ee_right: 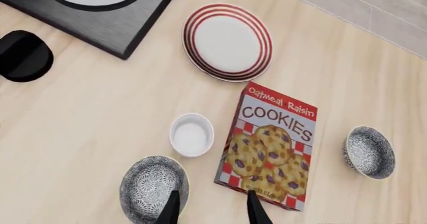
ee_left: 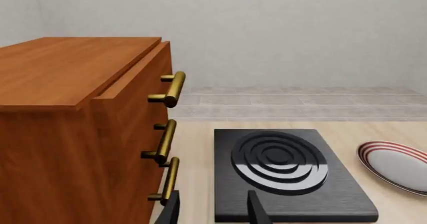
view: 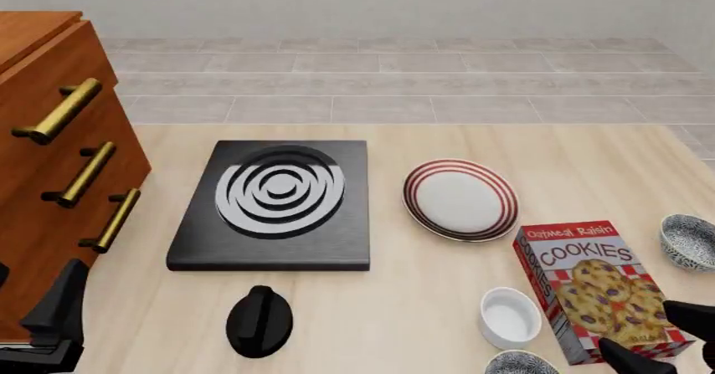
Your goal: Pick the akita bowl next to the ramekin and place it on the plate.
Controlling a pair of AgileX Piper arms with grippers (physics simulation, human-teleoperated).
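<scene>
The akita bowl [ee_right: 153, 188], speckled grey inside, sits beside the white ramekin [ee_right: 191, 134]; in the front view the bowl [view: 521, 363] is cut off by the near edge, just in front of the ramekin [view: 510, 315]. The red-ringed plate [view: 460, 198] [ee_right: 227, 41] lies farther back, bare. My right gripper [ee_right: 213, 211] hangs open above the table, one finger over the bowl's rim and the other over the cookie box; it shows at the near right [view: 665, 340]. My left gripper [ee_left: 213, 214] is open and holds nothing, low by the cabinet [view: 54, 320].
A cookies box [view: 592, 290] lies flat right of the ramekin. A twin speckled bowl [view: 687, 242] sits at the far right. A black slab with white rings [view: 274, 202] and a black knob [view: 259, 320] occupy the middle left. A wooden drawer cabinet [view: 50, 140] stands at left.
</scene>
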